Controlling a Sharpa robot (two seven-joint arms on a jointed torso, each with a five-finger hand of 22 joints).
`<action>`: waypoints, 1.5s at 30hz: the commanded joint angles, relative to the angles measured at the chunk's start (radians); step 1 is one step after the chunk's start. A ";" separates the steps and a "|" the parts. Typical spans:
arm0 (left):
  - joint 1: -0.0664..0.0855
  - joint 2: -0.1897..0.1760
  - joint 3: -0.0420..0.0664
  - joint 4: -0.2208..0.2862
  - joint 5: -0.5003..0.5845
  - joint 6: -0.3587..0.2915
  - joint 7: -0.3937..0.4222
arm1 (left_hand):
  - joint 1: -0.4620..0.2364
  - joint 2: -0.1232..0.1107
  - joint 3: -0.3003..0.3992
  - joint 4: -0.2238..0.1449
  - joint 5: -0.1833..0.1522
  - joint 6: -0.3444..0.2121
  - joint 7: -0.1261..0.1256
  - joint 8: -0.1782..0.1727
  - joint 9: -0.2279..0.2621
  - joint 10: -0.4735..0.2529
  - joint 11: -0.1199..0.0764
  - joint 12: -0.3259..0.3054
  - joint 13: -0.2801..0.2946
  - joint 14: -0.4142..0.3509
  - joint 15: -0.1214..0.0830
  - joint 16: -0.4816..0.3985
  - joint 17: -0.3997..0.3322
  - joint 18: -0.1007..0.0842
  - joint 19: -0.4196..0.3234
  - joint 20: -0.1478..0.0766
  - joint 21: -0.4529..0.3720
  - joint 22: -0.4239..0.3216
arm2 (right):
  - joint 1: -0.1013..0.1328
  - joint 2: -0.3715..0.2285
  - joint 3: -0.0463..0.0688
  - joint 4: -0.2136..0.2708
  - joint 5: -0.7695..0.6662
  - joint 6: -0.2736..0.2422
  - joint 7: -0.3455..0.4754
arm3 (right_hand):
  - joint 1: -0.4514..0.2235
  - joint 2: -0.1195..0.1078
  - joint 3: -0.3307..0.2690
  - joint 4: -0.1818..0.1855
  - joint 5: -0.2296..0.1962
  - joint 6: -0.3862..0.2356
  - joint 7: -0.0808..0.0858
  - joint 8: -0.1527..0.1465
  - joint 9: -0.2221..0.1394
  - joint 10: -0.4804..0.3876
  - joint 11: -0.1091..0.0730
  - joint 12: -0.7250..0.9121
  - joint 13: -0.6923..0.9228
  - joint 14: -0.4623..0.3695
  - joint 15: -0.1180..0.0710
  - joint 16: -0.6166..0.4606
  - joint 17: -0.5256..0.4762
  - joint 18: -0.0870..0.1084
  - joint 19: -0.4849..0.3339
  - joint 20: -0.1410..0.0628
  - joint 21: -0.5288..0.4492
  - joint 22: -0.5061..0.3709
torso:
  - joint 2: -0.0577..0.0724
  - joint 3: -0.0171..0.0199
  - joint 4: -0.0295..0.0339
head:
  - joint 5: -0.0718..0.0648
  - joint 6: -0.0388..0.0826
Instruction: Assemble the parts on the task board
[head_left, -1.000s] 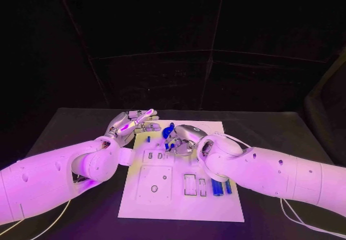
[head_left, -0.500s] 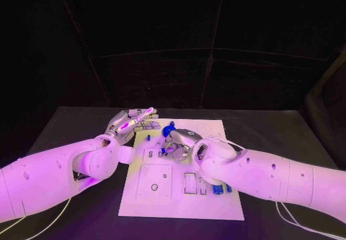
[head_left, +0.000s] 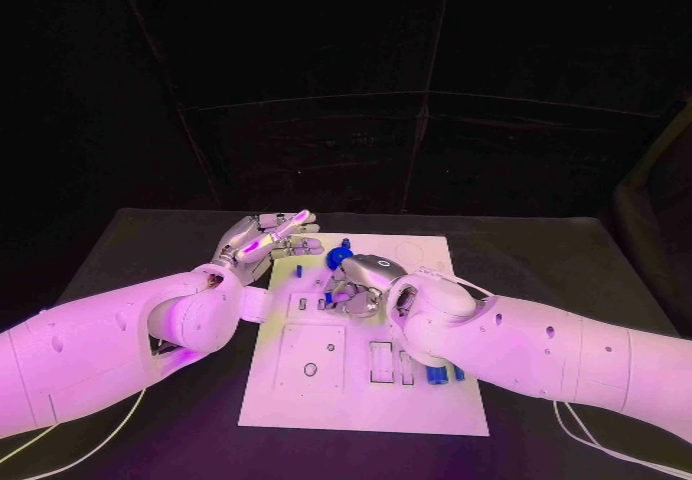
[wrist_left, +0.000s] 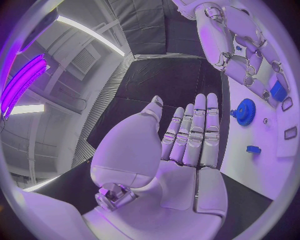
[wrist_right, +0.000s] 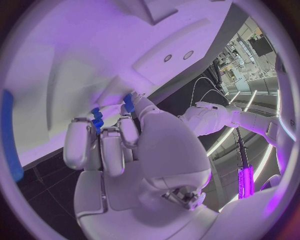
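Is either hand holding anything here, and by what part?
The right hand pinches a small blue part at its fingertips over the task board; which part of it cannot be told. The left hand holds nothing.

Blue parts (head_left: 433, 375), white task board (head_left: 361, 400)

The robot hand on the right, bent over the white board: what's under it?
The right robot hand holds a small blue part in its fingertips against the task board. The spot of board beneath is covered.
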 joint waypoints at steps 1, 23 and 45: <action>0.002 0.000 0.001 0.001 -0.005 0.010 0.008 | -0.001 0.009 0.001 -0.006 0.005 -0.002 0.005 -0.001 0.001 0.002 -0.002 0.002 0.000 -0.001 0.000 -0.004 0.001 0.013 0.003 0.001 -0.005 -0.001 | -0.005 -0.009 -0.005 0.002 -0.019 0.048 -0.020 | -0.002 0.004 0.005 -0.002 -0.003 0.006 -0.001 0.001 0.001 -0.004 -0.006 -0.007 -0.001 0.071 -0.002 -0.005 0.104 -0.012 -0.008 -0.001 -0.001 -0.001 | -0.001 0.0001 -0.0001 | 0.002 -0.002; 0.001 -0.002 0.001 0.001 -0.005 0.011 0.005 | -0.001 0.009 0.001 -0.006 0.005 -0.002 0.005 -0.001 0.001 0.002 -0.002 0.002 0.000 -0.001 0.000 -0.004 0.001 0.013 0.003 0.001 -0.005 -0.001 | -0.006 -0.022 -0.005 0.018 -0.025 0.065 -0.042 | -0.047 -0.043 0.002 0.004 -0.001 -0.039 0.016 -0.030 -0.007 -0.024 0.007 -0.039 -0.027 0.069 0.008 -0.010 0.097 -0.009 -0.016 0.006 -0.009 -0.015 | -0.002 0.0003 -0.0013 | 0.003 -0.005; 0.001 -0.002 0.001 0.000 -0.005 0.014 0.001 | 0.000 0.010 0.001 -0.008 0.005 -0.002 0.005 -0.001 0.001 0.002 -0.002 0.003 0.000 -0.002 0.000 -0.006 0.002 0.013 0.002 0.001 -0.006 -0.002 | -0.006 -0.016 -0.005 0.020 -0.028 -0.015 -0.045 | -0.114 -0.099 -0.054 0.040 0.006 -0.129 0.031 -0.038 -0.007 -0.067 0.024 -0.104 -0.086 0.067 0.023 -0.016 0.089 -0.005 -0.028 0.021 -0.023 -0.039 | -0.002 0.0009 -0.0016 | 0.002 -0.005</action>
